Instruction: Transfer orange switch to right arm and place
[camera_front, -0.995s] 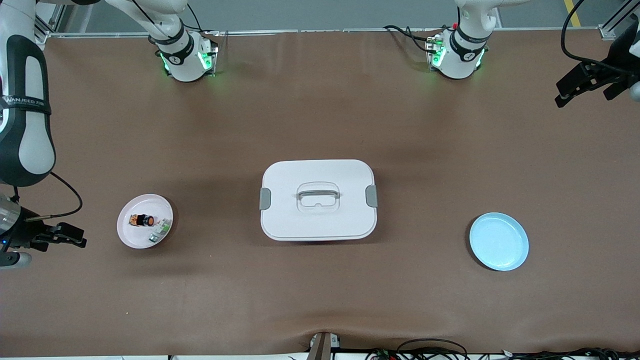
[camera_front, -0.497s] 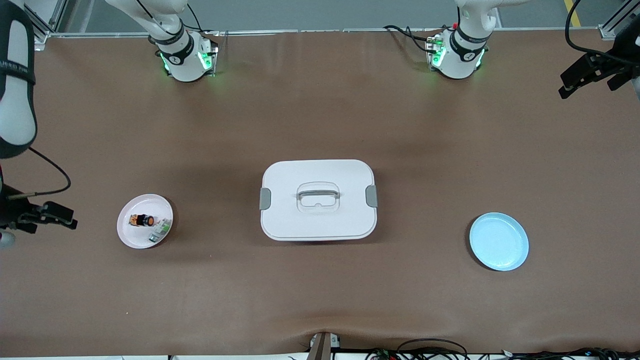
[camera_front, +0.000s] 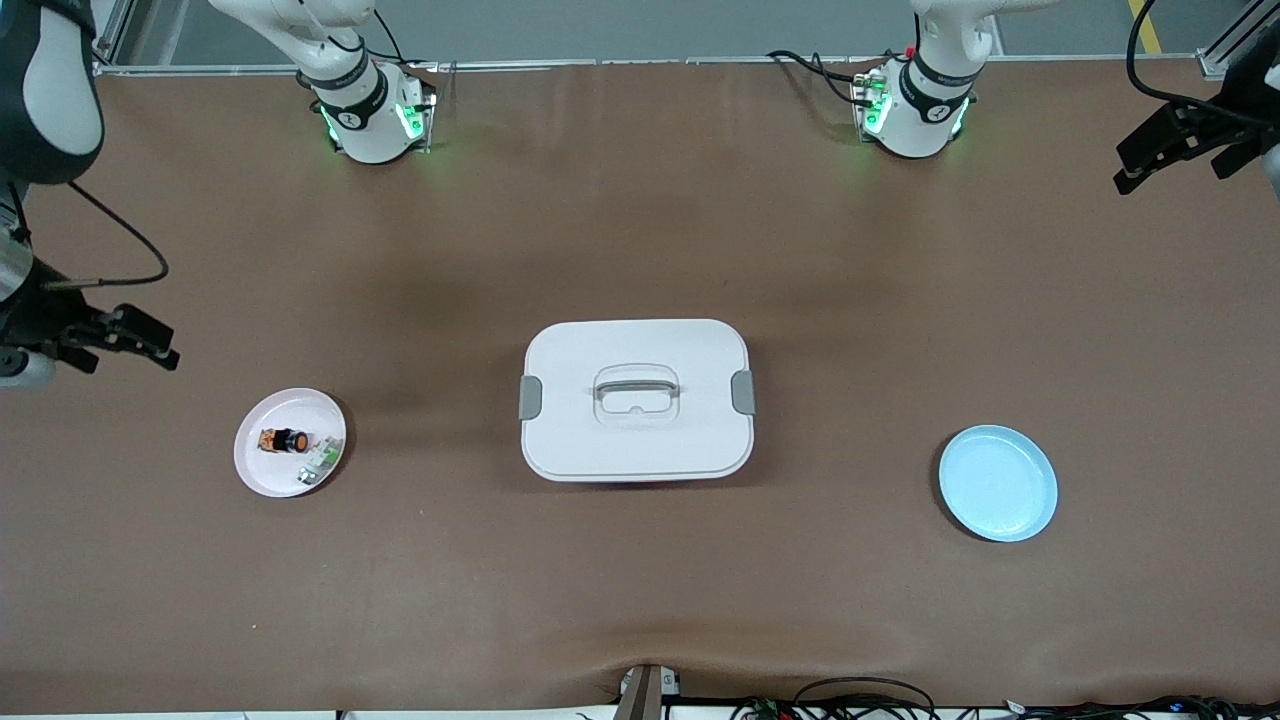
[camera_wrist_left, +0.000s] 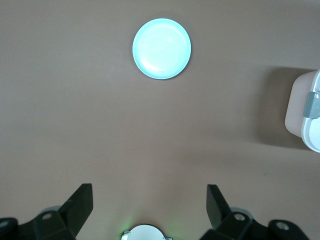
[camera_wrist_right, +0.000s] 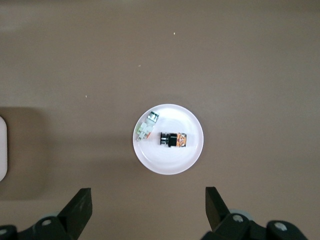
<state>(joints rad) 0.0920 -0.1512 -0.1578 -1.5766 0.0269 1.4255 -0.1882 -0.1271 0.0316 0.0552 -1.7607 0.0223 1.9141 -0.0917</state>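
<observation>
No lettering, label, brand name or number can be read on anything in the front view or either wrist view.

The table carries two plates, one pink plate (camera_front: 262, 476) and one blue plate (camera_front: 998, 484). There is one white lidded box (camera_front: 636, 400), one orange switch (camera_front: 283, 440) and one white-and-green part (camera_front: 316, 462). Two grippers show, the left gripper (camera_front: 1148, 158) and the right gripper (camera_front: 148, 340)

We see white arms with black joint bands, green-lit bases (camera_front: 375, 115), black cables, and black two-finger grippers (camera_front: 150, 340).
</observation>
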